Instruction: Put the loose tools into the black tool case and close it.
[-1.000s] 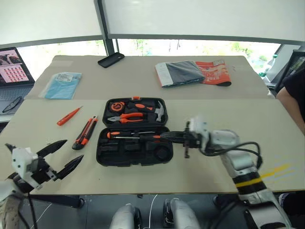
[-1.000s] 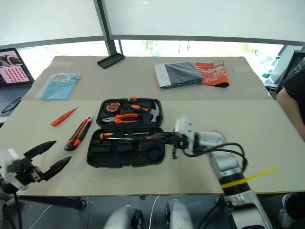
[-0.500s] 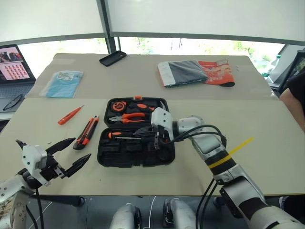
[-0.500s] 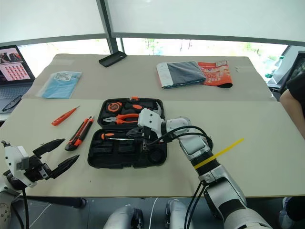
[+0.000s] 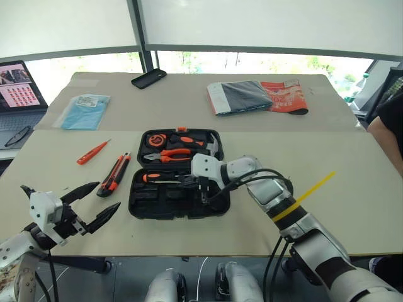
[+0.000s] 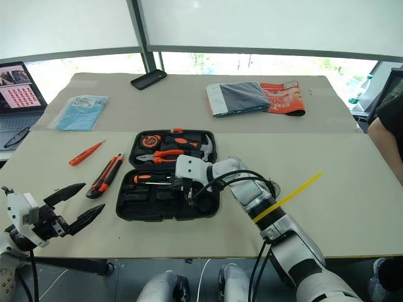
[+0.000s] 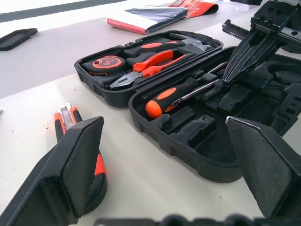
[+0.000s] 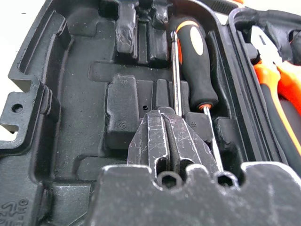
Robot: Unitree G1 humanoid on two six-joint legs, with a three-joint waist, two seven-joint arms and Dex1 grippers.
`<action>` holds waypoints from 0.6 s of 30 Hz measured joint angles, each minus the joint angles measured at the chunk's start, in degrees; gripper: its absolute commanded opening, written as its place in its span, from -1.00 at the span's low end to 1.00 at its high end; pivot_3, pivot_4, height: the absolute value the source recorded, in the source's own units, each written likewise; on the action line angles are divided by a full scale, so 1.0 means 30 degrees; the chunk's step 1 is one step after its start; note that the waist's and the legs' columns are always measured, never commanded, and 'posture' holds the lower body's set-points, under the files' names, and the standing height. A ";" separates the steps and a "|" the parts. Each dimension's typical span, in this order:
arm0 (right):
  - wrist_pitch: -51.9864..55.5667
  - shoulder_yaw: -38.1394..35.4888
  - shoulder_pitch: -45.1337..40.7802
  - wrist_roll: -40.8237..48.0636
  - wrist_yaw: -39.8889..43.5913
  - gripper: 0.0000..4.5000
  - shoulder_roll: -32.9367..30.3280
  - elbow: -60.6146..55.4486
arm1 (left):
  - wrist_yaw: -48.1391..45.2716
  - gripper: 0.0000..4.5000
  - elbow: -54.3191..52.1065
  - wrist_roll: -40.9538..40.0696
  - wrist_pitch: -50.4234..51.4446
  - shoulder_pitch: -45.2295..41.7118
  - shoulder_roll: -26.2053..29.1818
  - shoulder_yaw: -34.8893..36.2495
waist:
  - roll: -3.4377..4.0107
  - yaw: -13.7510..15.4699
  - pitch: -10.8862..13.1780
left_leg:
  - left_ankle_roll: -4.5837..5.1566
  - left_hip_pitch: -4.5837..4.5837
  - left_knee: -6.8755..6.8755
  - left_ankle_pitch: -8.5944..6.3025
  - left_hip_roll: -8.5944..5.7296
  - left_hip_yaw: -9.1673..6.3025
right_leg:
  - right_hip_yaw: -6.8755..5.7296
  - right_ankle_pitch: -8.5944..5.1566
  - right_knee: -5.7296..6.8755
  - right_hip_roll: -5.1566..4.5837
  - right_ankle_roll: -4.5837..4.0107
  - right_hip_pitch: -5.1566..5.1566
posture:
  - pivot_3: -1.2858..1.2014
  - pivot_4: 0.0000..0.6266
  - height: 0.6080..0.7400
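Black moulded plastic makes up the case (image 5: 178,174), a rounded clamshell lying open near the middle of the desk (image 5: 352,170), its lid half towards the window and its base half nearer the robot. The lid half holds pliers (image 5: 165,155), a hammer (image 5: 210,145) and a tape measure (image 5: 153,139). In the base, one screwdriver (image 7: 175,94) with a rubbery orange-and-black handle and a thin bright steel shaft lies in its slot; most other slots look empty, their matte ribbed walls bare.

Right pincer (image 8: 170,136) is closed, its scuffed black fingers pressed together over the base, with a second steel shaft running out from under them beside the first screwdriver. I cannot tell whether it grips that shaft or just rests on it.

Left pincer (image 5: 88,205) hangs wide open and empty at the near desk edge.

Left of the case, on the pale smooth desk, lie the knife (image 5: 114,174), blocky orange and black, and the slim orange screwdriver (image 5: 92,152). I judge the task part done: these two remain, then the lid must be shut.
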 measured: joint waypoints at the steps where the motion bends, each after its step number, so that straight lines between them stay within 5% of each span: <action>1: 0.0456 -0.0044 0.0001 0.0052 0.0018 -0.94 -0.0003 -0.0122 | 0.0005 1.00 0.0000 0.0003 0.0000 0.0000 0.0000 -0.0016 | -0.0002 0.0008 -0.0001 | 0.0003 0.0001 0.0002 0.0003 0.0000 -0.0003 | -0.0001 0.0002 0.0009 -0.0005 -0.0001 -0.0001 | 0.03 -0.52 1.00; 18: 0.3135 -0.2436 0.0588 0.3214 0.1475 -0.94 -0.0146 -0.0887 | 0.0227 1.00 -0.0406 0.0058 -0.0002 0.0295 -0.0221 -0.0164 | -0.0013 -0.0127 0.0000 | 0.0009 -0.0092 -0.0001 0.0105 0.0000 -0.0008 | -0.0011 0.0007 -0.0046 0.0028 -0.0010 -0.0041 | 0.03 -0.52 1.00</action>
